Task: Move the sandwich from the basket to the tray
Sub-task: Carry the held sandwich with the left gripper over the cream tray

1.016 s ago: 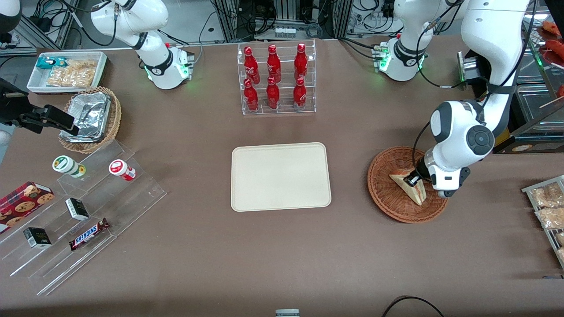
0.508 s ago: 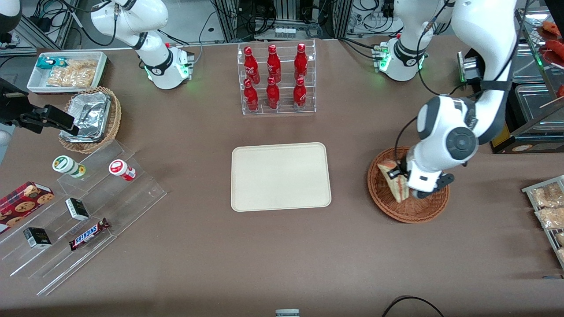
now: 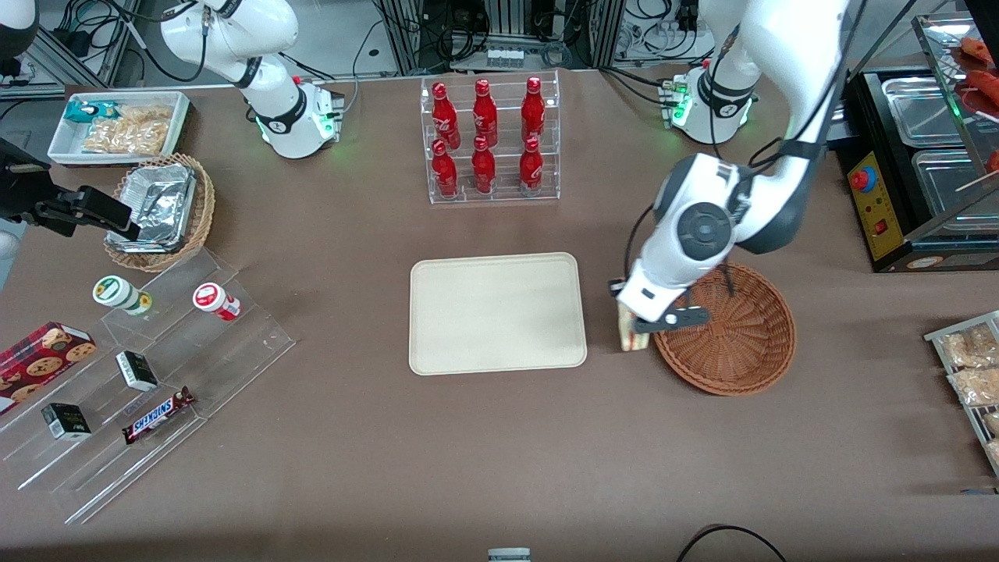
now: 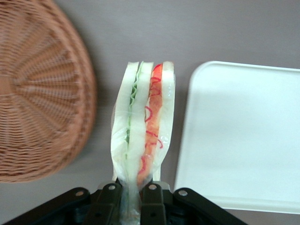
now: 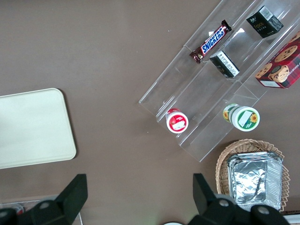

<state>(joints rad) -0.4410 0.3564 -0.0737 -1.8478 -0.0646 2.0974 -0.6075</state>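
The gripper (image 4: pixel 131 197) is carrying the sandwich (image 4: pixel 143 124), jaws clamping its narrow end, long axis pointing straight out from them. In the front view's right centre the sandwich (image 3: pixel 631 334) is hanging over the bare surface between basket (image 3: pixel 741 343) and tray (image 3: pixel 496 312), just beside the tray's rim

Basket (image 3: pixel 737 343) rough woven wicker; tray (image 3: pixel 497 312) smooth matt plastic; sandwich (image 4: pixel 143 126) in glossy clear film.
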